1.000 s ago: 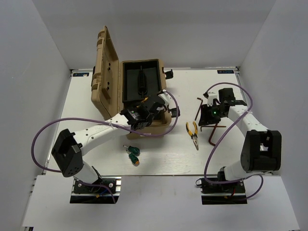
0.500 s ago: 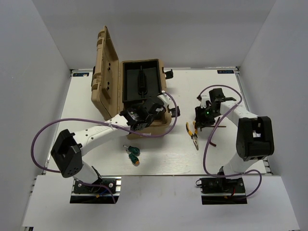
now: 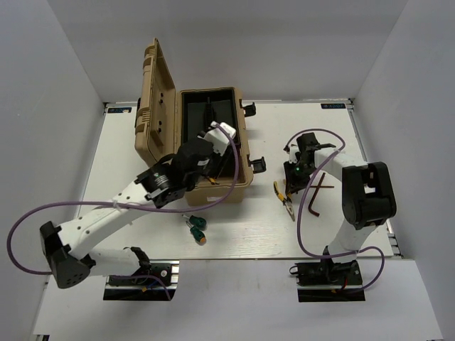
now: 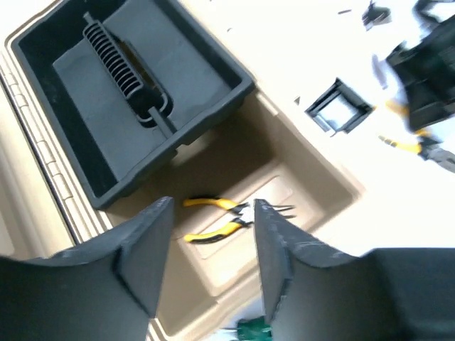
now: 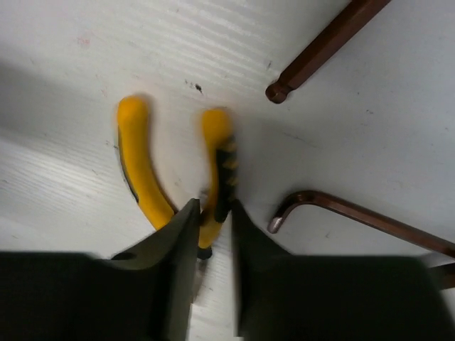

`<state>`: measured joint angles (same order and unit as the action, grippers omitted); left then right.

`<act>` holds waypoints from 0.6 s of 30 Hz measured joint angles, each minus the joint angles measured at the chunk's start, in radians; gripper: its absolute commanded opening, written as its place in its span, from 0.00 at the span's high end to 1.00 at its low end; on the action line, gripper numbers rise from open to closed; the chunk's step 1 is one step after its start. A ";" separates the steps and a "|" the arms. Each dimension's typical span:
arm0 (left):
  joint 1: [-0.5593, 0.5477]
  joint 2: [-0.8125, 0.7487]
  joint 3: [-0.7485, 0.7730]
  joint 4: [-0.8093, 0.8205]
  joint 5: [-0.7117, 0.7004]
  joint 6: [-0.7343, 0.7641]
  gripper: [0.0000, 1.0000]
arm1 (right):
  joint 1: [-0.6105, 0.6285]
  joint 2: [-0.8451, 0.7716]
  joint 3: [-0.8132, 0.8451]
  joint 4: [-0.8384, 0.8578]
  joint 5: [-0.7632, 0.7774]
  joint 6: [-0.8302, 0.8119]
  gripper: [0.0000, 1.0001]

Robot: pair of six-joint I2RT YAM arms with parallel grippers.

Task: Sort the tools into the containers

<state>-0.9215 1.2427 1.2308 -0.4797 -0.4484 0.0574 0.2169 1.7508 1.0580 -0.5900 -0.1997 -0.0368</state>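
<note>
My left gripper (image 4: 213, 206) is open and empty, held above the open tan toolbox (image 3: 247, 153). One yellow-and-black pliers (image 4: 213, 217) lies on the box floor below it. My right gripper (image 5: 213, 207) is low on the table, its jaws closed round one handle of the second pliers (image 5: 138, 163), which lies right of the box in the top view (image 3: 284, 199). Two reddish-brown hex keys (image 5: 327, 46) (image 5: 362, 217) lie just beside it. Two green screwdrivers (image 3: 195, 229) lie on the table in front of the box.
A black lift-out tray (image 4: 128, 92) with a ribbed handle sits in the rear part of the box. The lid (image 3: 153, 106) stands open on the left. Box latches (image 4: 338, 110) stick out on the right side.
My left gripper has risen and pulled back from the box floor, leaving pliers inside. My right gripper has moved left and down onto the table pliers.
</note>
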 measured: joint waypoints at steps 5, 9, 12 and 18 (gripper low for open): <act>-0.006 -0.116 -0.067 -0.011 0.076 -0.063 0.36 | 0.001 0.006 0.002 0.008 -0.005 0.021 1.00; -0.013 -0.183 -0.131 -0.034 0.202 -0.075 0.36 | -0.006 -0.009 0.002 -0.004 0.000 0.022 1.00; -0.023 -0.222 -0.176 -0.043 0.319 -0.067 0.36 | -0.019 -0.100 0.002 -0.037 0.026 0.000 1.00; -0.040 -0.261 -0.249 -0.074 0.457 -0.059 0.41 | -0.026 -0.307 0.227 -0.149 -0.006 -0.079 1.00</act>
<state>-0.9619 0.9813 0.9821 -0.5533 0.0090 -0.0017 0.1909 1.4437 1.2850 -0.7387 -0.2054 -0.1158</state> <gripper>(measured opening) 0.605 0.159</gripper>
